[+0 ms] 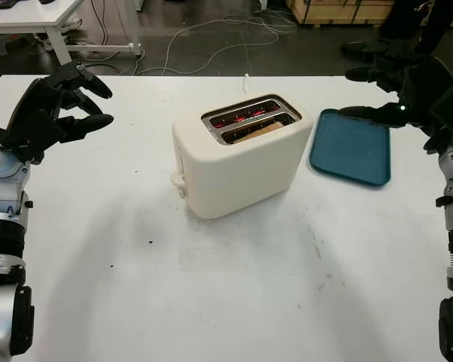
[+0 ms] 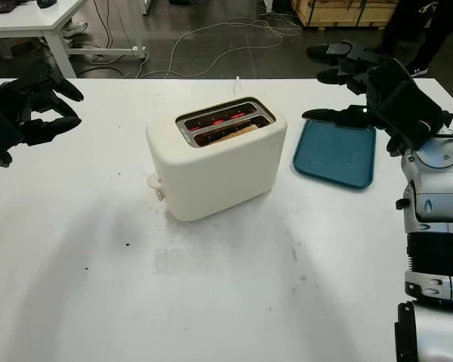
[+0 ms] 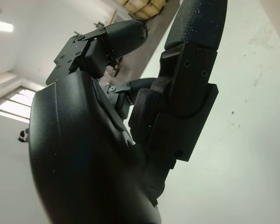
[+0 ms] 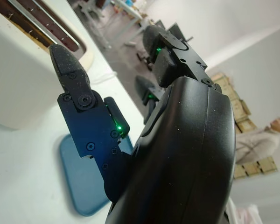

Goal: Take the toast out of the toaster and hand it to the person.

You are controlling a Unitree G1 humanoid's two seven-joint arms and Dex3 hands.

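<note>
A: Head views? 
B: Toast (image 1: pixel 258 133) sits sunk in the toaster (image 1: pixel 238 154) front slot, mostly hidden. Left hand (image 1: pixel 57 109) at 9 o'clock, right hand (image 1: pixel 408 94) at 3 over the blue tray (image 1: pixel 351 151).

A: Wrist views? 
B: Both hands empty, right open, left fingers (image 4: pixel 72 77) partly curled.

Toast mostly sunk in the toaster, arms cut by the edges

Only the brown top edge of the toast (image 1: pixel 258 133) shows in the near slot of the toaster (image 1: pixel 238 162); the rest is hidden inside. The left hand (image 1: pixel 57 109) covers part of the worktop (image 1: pixel 226 302) at its left edge, and the right hand (image 2: pixel 370 87) overlaps the blue tray (image 2: pixel 336 154) at its far corner
</note>
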